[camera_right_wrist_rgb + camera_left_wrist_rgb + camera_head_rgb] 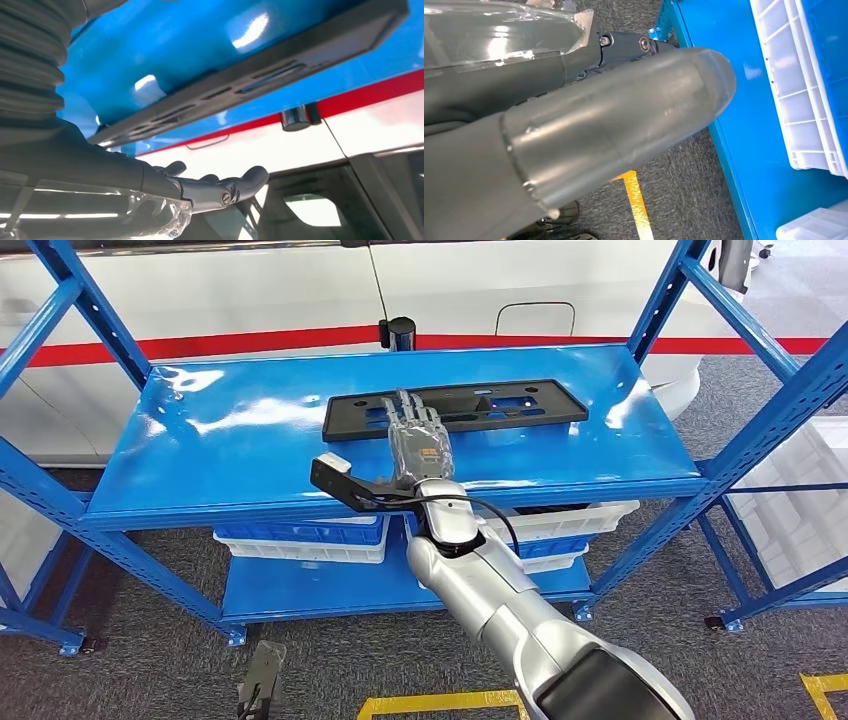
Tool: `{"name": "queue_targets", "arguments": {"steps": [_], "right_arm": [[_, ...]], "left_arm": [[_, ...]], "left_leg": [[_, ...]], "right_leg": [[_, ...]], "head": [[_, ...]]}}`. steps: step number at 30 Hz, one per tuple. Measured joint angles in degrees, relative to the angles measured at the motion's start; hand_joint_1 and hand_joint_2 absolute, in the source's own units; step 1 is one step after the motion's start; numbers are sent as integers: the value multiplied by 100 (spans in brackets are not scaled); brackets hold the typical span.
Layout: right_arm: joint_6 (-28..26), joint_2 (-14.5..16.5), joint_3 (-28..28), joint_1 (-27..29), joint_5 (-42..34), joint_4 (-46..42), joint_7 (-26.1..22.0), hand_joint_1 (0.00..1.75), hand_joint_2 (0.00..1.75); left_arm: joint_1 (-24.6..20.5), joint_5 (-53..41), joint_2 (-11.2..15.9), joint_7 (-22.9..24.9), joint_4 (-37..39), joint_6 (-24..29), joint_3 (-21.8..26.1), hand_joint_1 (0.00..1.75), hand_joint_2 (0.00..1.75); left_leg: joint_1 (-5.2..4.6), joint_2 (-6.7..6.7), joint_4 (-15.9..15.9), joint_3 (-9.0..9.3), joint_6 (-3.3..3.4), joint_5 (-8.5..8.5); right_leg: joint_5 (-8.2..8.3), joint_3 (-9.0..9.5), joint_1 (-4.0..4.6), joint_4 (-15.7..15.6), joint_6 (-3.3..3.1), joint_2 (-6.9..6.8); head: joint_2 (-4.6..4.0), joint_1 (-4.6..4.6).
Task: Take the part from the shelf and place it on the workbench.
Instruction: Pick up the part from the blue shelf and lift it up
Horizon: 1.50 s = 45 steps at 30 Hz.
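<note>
1 hand at work: the right hand (418, 443) is stretched out flat over the top level of the blue shelf (200, 465), fingers spread and holding nothing, fingertips at the far edge of the black part (455, 408). That part, a long flat plate with cut-outs, lies on the shelf top partly under the hand and extends to either side of it; whether the fingers touch it or hover just above it cannot be told. In the right wrist view the fingers (235, 187) are extended with a visible gap between them and the part (260, 75), which suggests a reach not yet closed. Judged from the flat, palm-down approach, the hand is lined up to get fingers over the thin plate's long edge, since so low a piece offers little else to grip. The left hand (574, 130) hangs low beside the shelf's lower level (its thumb looms large in the left wrist view, and its fingers' state cannot be told). Below the right hand, on the lower level, sit 2 or more white and blue bins (300, 538); seen near the left hand, a white bin (799, 90) holds nothing visible.
</note>
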Motion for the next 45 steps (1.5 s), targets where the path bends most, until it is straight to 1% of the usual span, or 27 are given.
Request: {"name": "queue_targets", "arguments": {"steps": [6,14,18,20,24,28,30,33,37,45], "right_arm": [[-1,0,167,-58,-13,0,4,0,175],[-22,-1,211,-68,-24,2,27,0,175],[-119,-5,208,-115,-69,72,159,0,175],[-276,-8,185,-154,-110,169,182,0,175],[-760,-8,35,-181,-224,343,-67,0,175],[-1017,-2,-109,-168,-498,290,-458,0,175],[-992,-1,-138,-170,-774,85,-552,0,175],[-847,-1,-138,-206,-1027,-206,-523,0,175],[-844,-2,-141,-236,-1083,-360,-507,0,175],[-897,-2,-240,-303,-999,-309,-488,0,175]], "left_arm": [[23,5,1,-6,20,0,79,0,0],[41,7,2,-7,23,1,94,0,0],[50,14,2,-84,23,5,97,0,0],[55,7,3,-168,23,10,98,0,0],[56,-38,4,-348,23,21,98,0,0],[53,-27,6,-435,23,14,98,0,0],[44,5,15,-452,23,-4,99,0,0],[12,4,37,-454,23,-37,100,0,0],[-34,-7,63,-432,23,-70,100,0,0],[-126,-120,97,-219,23,-199,98,0,0]], "left_leg": [[0,0,0,0,0,0],[0,0,0,0,0,0],[0,0,0,1,0,0],[0,0,0,2,0,0],[0,1,0,2,0,0],[0,1,0,1,0,0],[0,2,0,1,0,0],[0,1,0,2,0,0],[0,2,0,3,-1,0],[-2,1,2,2,-1,0]], "right_leg": [[0,0,0,0,0,0],[0,0,0,0,0,0],[0,0,0,0,0,0],[0,0,0,0,0,0],[0,0,0,0,0,1],[0,0,0,0,0,1],[0,-1,0,0,0,1],[0,-1,1,0,0,1],[0,0,1,0,0,1],[1,1,-1,-1,1,0]], "head": [[0,-1],[0,0],[0,0],[0,0],[0,0],[0,0],[0,1],[0,1],[0,0],[0,1]]}}
